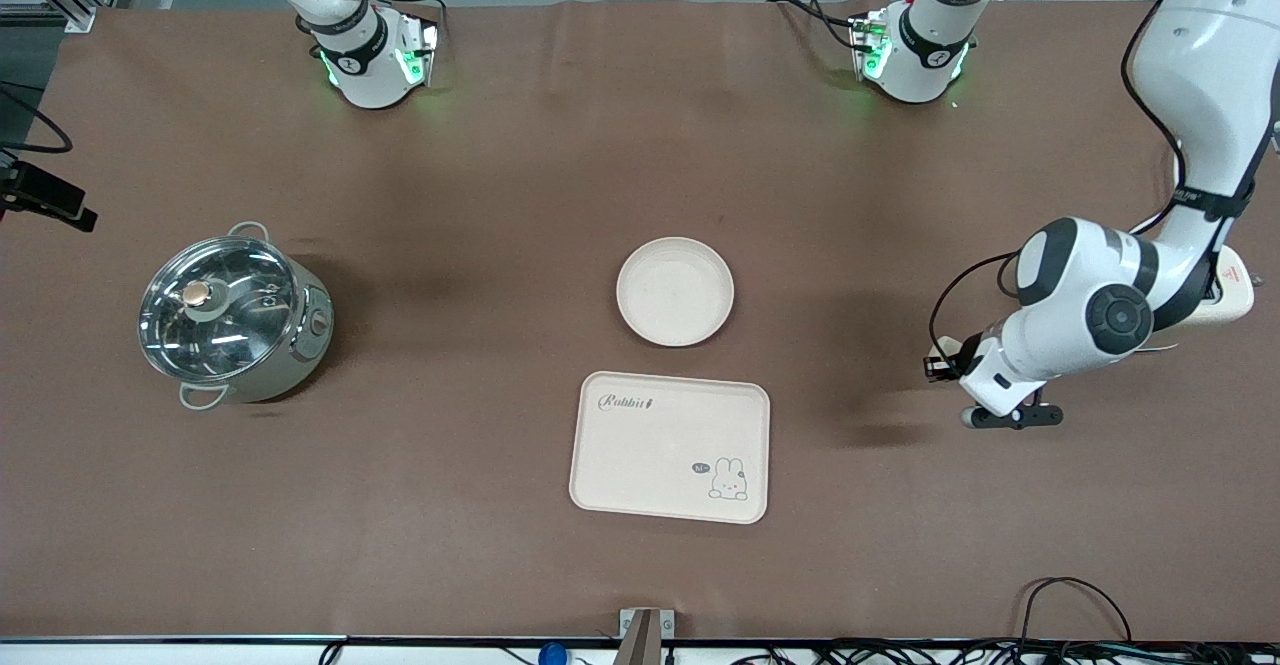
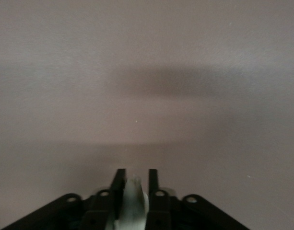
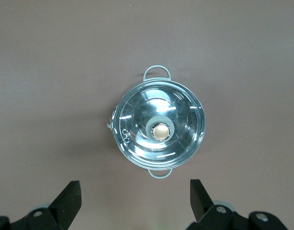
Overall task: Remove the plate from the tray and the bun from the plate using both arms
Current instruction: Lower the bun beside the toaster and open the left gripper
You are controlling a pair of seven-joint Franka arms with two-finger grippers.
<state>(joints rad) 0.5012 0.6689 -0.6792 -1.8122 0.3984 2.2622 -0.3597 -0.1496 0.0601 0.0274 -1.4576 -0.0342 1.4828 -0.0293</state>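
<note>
Inspection from the remote station.

**Plate:** The plate (image 1: 675, 291) lies flat and upright on the table (image 1: 500, 195), about midway between the two ends. It is roughly halfway between the robots' edge and the edge nearest the front camera. I see nothing in its bowl, and neither end effector touches it.

**Tray:** A rectangular cream tray (image 1: 670, 447) with a rabbit drawing lies just beside the plate, between it and the table edge nearest the front camera. A narrow strip of brown cover shows between the two, so they are apart. The tray surface is bare.

**Pot:** A steel pot (image 1: 235, 320) with a glass lid and a round knob stands toward the right arm's end of the table, well apart from plate and tray. The lid is seated on it.

**Left arm:** The arm reaches down from its base, and the left end effector (image 1: 1010, 415) hangs low over bare table near the left arm's end, well apart from the plate. Its wrist view shows only brown cover ahead of it. It is slightly open.

**Right arm:** The right end effector (image 3: 135, 196) stands wide and holds nothing. Its wrist view places it high above the pot, looking straight down on the lid.
</note>
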